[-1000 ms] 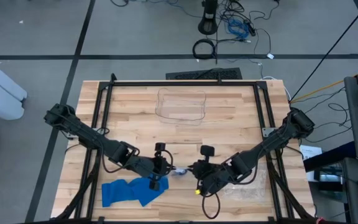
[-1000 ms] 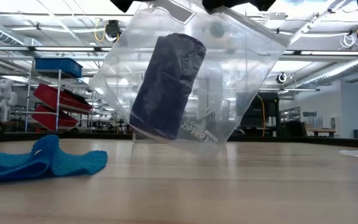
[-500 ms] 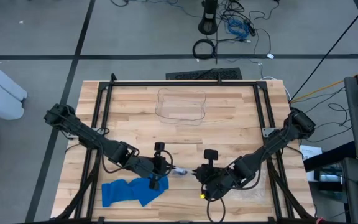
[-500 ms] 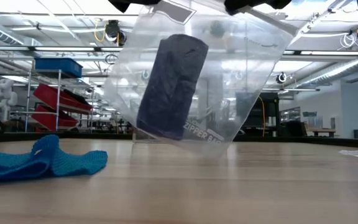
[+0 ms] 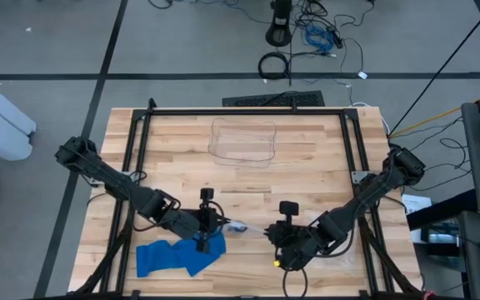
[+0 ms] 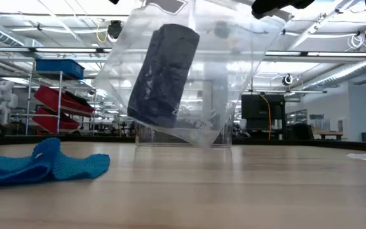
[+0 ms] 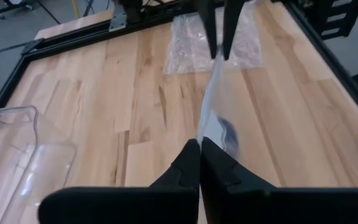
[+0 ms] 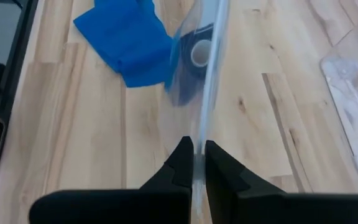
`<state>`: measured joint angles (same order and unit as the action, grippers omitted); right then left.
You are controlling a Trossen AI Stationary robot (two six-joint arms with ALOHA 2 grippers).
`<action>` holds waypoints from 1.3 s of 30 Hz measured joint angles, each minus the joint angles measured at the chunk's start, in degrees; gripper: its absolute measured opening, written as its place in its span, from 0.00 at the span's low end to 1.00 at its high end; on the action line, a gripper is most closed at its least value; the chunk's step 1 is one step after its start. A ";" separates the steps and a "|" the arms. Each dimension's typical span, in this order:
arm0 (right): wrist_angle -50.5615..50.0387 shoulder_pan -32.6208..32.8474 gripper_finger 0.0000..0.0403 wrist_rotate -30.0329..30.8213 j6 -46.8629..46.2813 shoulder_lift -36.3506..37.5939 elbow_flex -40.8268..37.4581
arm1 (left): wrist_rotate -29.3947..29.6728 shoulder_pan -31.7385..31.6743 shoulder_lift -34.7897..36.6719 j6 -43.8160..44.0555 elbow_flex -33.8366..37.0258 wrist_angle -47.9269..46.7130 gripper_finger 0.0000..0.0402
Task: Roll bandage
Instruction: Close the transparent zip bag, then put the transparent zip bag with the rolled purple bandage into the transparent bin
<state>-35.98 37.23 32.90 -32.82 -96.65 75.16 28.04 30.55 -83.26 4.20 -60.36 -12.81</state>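
Note:
A clear zipper bag (image 6: 189, 70) hangs above the table between my two grippers. A dark blue rolled bandage (image 6: 164, 76) lies tilted inside it; the roll also shows in the right wrist view (image 8: 194, 56). My left gripper (image 5: 222, 225) is shut on the bag's left end. My right gripper (image 5: 268, 232) is shut on its right end. A loose bright blue bandage (image 5: 177, 254) lies crumpled on the table at the near left, below my left gripper. My left gripper pinches the bag's top edge (image 7: 202, 134) at its left end between its two fingers, coming slanted down from the table's left. The bag hangs below, clear of the table. My right gripper pinches the bag's top edge (image 8: 201, 140) at its right end between its two fingers, coming slanted down from the table's right. The edge runs straight across to my other gripper, and the bag hangs clear of the table.
A clear plastic container (image 5: 242, 140) stands at the far middle of the table. Another clear plastic bag (image 5: 340, 246) lies flat at the near right, under my right arm. Black frame rails (image 5: 140, 158) run along the table's sides.
My right gripper has gone toward the table's right and near edges, and my left gripper a little toward the left edge. The bag's top edge is drawn out longer between them. The bag and its roll have risen a little and swung.

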 joint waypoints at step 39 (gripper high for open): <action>15.85 -0.10 0.10 13.25 15.85 0.80 -0.11 | 1.13 0.60 0.11 1.50 0.00 0.43 0.00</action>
<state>-20.13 37.13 46.15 -16.97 -95.85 75.05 29.17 31.16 -83.15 5.69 -60.36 -12.39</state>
